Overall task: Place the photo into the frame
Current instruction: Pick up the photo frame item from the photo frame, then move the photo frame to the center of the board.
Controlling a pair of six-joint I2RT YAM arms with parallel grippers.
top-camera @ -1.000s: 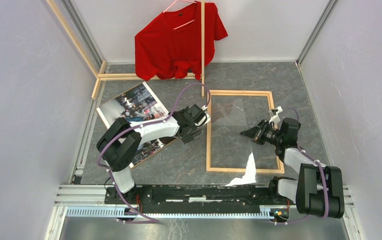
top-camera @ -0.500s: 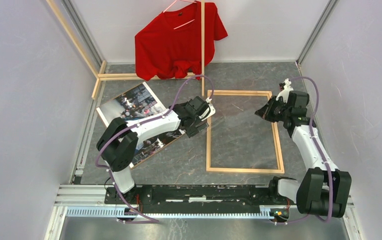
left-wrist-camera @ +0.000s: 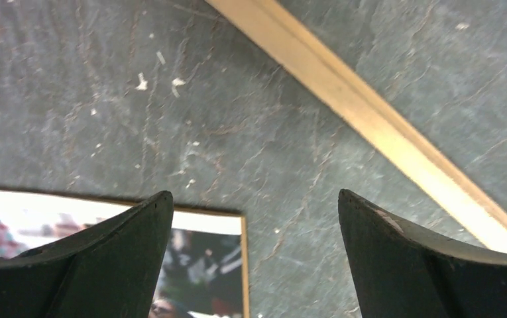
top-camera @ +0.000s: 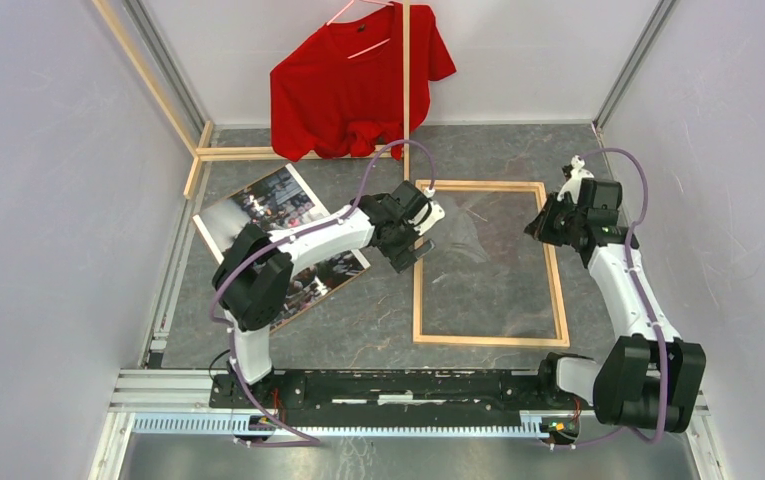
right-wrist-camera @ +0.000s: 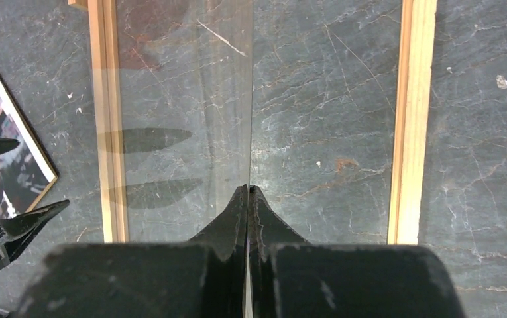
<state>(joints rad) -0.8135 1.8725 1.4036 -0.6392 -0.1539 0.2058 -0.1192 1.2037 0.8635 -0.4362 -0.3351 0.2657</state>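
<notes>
From the top, the frame [top-camera: 488,341] lies flat on the table [top-camera: 358,320]. The photo [top-camera: 268,205] lies on the table to the left of it, turned a bit, and the left arm crosses over part of it. The left hand [top-camera: 420,238] is above the frame's left side, near the far corner. The right hand [top-camera: 541,225] is above the frame's right side.

From the left wrist, the left hand [left-wrist-camera: 254,195] has its fingers wide apart with nothing between them. Under it are a corner of the photo [left-wrist-camera: 197,258] and one wood strip of the frame [left-wrist-camera: 370,126].

From the right wrist, the right hand [right-wrist-camera: 248,189] has its fingers pressed together on the thin edge of the clear pane [right-wrist-camera: 191,99]. The pane tilts up over the frame [right-wrist-camera: 413,119].
</notes>
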